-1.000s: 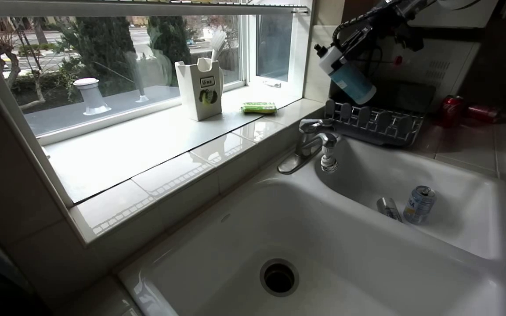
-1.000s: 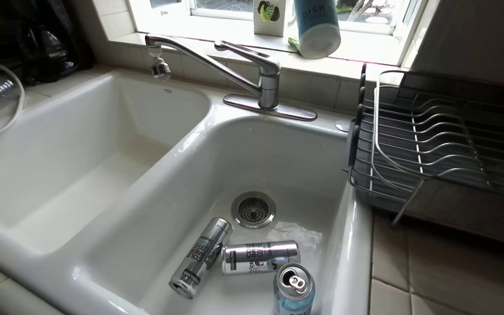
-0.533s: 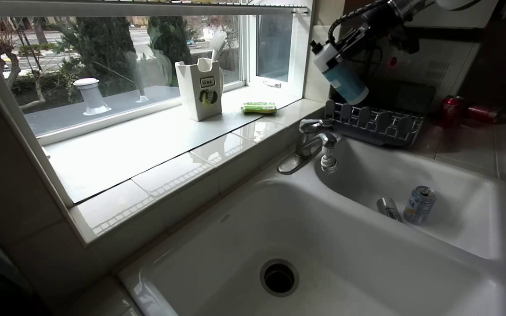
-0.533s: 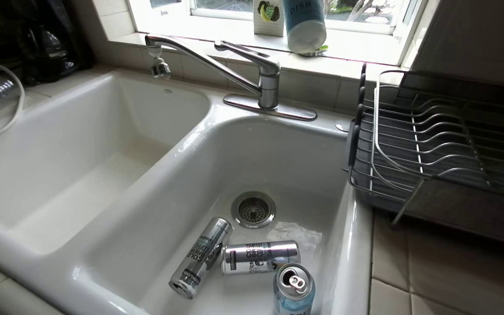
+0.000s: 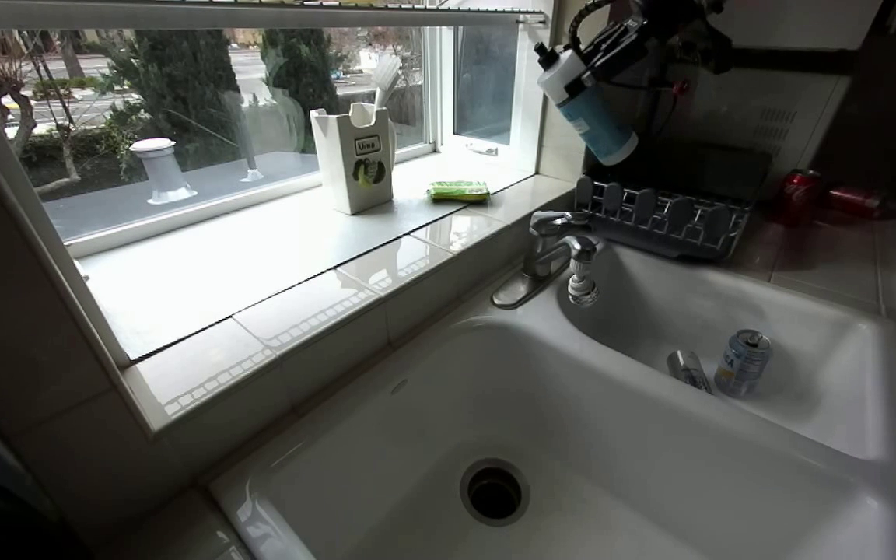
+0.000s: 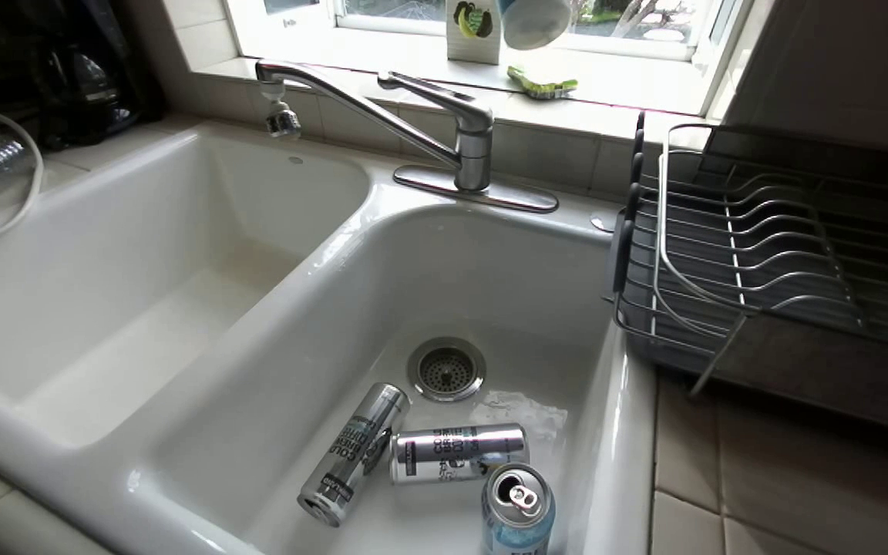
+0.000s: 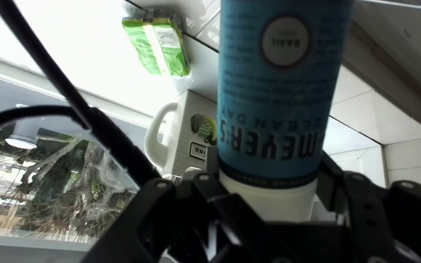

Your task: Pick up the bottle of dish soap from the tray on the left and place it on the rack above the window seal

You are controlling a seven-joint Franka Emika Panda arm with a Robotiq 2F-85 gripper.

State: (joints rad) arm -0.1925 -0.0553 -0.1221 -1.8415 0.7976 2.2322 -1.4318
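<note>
The blue dish soap bottle (image 5: pixel 596 123) hangs tilted in the air, cap up toward the window. Only its pale base (image 6: pixel 538 25) shows in an exterior view. My gripper (image 5: pixel 586 75) is shut around its upper part; in the wrist view the fingers (image 7: pixel 270 175) press both sides of the bottle (image 7: pixel 276 87) near its white shoulder. The tray, a dark wire caddy (image 5: pixel 662 214), stands below the bottle at the sink's side and also shows in an exterior view (image 6: pixel 729 247). The rack (image 5: pixel 261 15) spans the window top. The window seal (image 5: pixel 308 307) is the glossy ledge beneath.
A white carton-shaped jug (image 5: pixel 355 167) with a brush and a green sponge packet (image 5: pixel 458 191) stand on the ledge. The faucet (image 6: pixel 475 146) rises behind the double sink. Cans (image 6: pixel 459 453) lie in a basin. Red cans (image 5: pixel 799 194) are beyond the caddy.
My gripper has carried the bottle up and toward the window. In an exterior view the bottle's base has risen, uncovering the green packet. The grip stays shut.
</note>
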